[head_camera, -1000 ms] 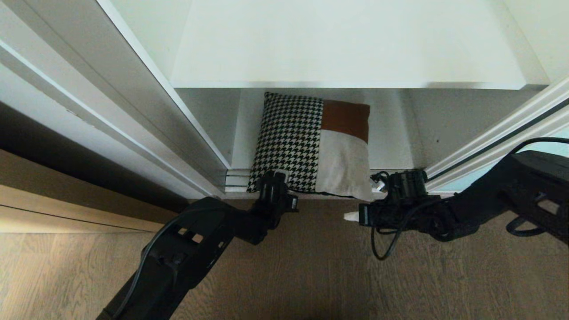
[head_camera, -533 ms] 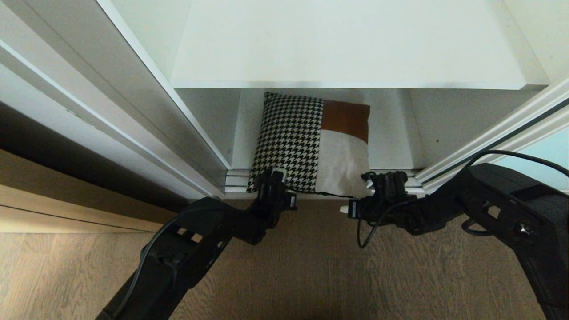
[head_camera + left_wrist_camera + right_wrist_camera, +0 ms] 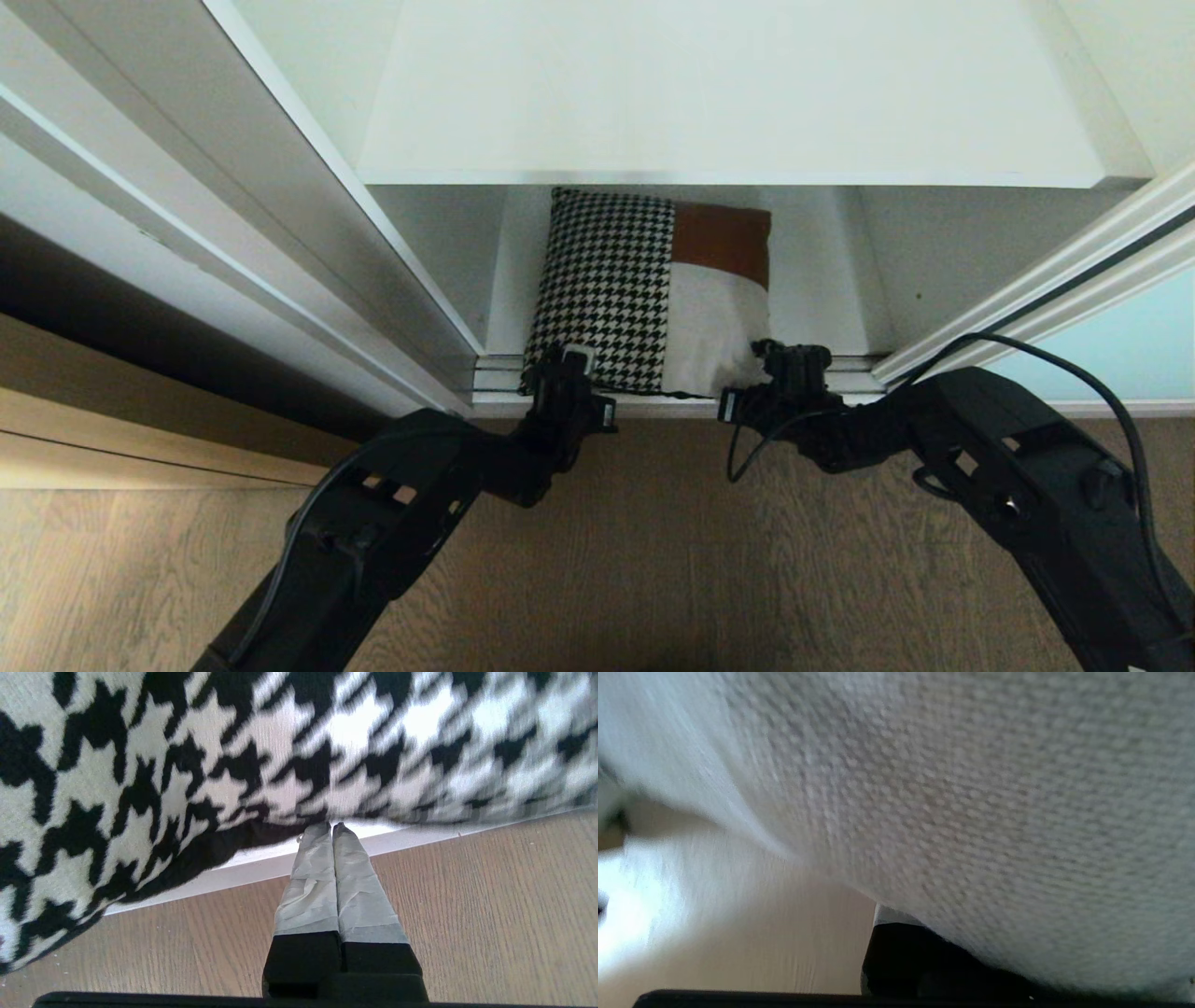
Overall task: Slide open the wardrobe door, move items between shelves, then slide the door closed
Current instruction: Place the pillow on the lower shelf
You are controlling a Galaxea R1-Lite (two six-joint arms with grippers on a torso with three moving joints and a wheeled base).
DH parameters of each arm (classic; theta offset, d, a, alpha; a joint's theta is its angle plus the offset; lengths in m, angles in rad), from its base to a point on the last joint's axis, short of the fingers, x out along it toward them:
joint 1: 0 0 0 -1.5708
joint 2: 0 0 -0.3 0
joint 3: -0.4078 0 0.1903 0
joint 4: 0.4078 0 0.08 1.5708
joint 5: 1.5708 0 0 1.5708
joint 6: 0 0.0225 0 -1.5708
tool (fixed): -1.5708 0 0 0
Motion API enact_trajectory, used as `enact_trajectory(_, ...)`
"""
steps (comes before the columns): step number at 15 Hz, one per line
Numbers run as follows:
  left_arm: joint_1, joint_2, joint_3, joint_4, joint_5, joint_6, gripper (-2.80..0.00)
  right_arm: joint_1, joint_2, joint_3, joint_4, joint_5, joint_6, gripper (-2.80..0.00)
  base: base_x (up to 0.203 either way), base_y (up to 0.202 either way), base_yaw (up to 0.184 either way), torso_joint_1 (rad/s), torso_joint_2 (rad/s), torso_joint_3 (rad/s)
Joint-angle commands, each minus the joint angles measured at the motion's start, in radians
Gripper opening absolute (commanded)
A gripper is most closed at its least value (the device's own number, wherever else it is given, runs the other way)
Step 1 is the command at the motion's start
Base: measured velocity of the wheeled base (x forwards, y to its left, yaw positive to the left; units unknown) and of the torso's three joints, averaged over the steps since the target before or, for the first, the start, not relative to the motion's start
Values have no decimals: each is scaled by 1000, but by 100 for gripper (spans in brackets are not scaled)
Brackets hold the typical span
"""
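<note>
The cushion (image 3: pixel 649 289), houndstooth on one half with brown and cream patches on the other, lies on the lower of the shelves (image 3: pixel 822 299), its front edge over the door track. My left gripper (image 3: pixel 571 359) is shut and empty. Its taped fingertips (image 3: pixel 331 825) press against the houndstooth edge (image 3: pixel 233 756). My right gripper (image 3: pixel 775 355) sits at the cream corner, and the cream fabric (image 3: pixel 971 812) hides its fingers. The upper shelf (image 3: pixel 728 93) is bare. The sliding wardrobe door (image 3: pixel 1111 336) stands slid aside on the right.
White wardrobe panels and rails (image 3: pixel 233 215) run diagonally on the left. The silver track (image 3: pixel 495 378) lies along the shelf's front edge. Wood-grain floor (image 3: pixel 653 560) spreads under both arms. The door's white frame (image 3: pixel 1027 289) borders the opening on the right.
My right arm swung in toward the cushion's cream corner, baring more of the glass door. The cushion slid back deeper onto the lower shelf. The left gripper stayed at the houndstooth edge.
</note>
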Motion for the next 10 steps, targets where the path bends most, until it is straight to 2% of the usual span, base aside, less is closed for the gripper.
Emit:
enact_trajectory(1, 1, -2, 0, -2, 1, 8, -280, -2, 48, -90, 9, -4, 1, -280, 0, 0, 0, 0, 0, 0)
enact_trajectory(4, 1, -5, 0, -1, 1, 18, -280, -23, 18, -105, 14, 3, -3, -280, 0, 0, 0, 0, 0, 0)
enact_trajectory(7, 4, -9, 1, -14, 3, 13, -280, -22, 8, -76, 7, -32, 13, -280, 0, 0, 0, 0, 0, 0)
enact_trajectory(10, 2, -59, 63, -40, 1, 10, -280, -13, -51, 70, -13, -58, 28, -280, 0, 0, 0, 0, 0, 0)
